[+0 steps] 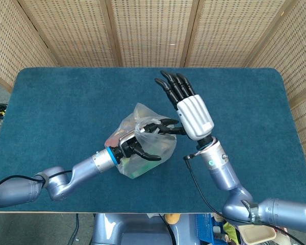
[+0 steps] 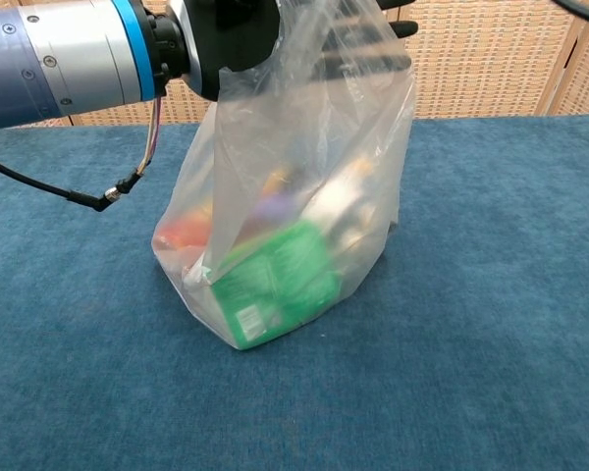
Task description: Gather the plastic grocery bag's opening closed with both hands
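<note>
Bag status from my end: the clear plastic grocery bag [image 1: 137, 148] sits on the blue table mat [image 1: 56, 102], a bit left of centre and towards the near edge. It's standing upright, top edge pulled up.

My left hand [image 1: 135, 147] is on the bag's upper rim, dark fingers nearly straight, reaching through the opening. In the chest view that same hand [image 2: 226, 34] has the film bunched at the top left corner of the bag [image 2: 294, 186], so it's propping up the rim. The silver forearm with its blue wrist ring [image 2: 133, 49] comes in from the left. A thin black cable [image 2: 88, 191] hangs off it above the mat.

My right hand [image 1: 191, 112] is just right of the bag and above it, white back facing the head camera, fingers straight and spread, pointing away towards the far side. Thumb [image 1: 166, 130] reaches left to the bag's rim; can't tell if it's actually touching the plastic. Nothing in that hand.

Contents through the film: a green printed package [image 2: 275, 285] low in front, something red-orange [image 2: 182, 231] on the left, a purple item [image 2: 273, 206] in the middle. Can't resolve them further.

Woven wicker screens [image 1: 153, 30] behind the table.
</note>
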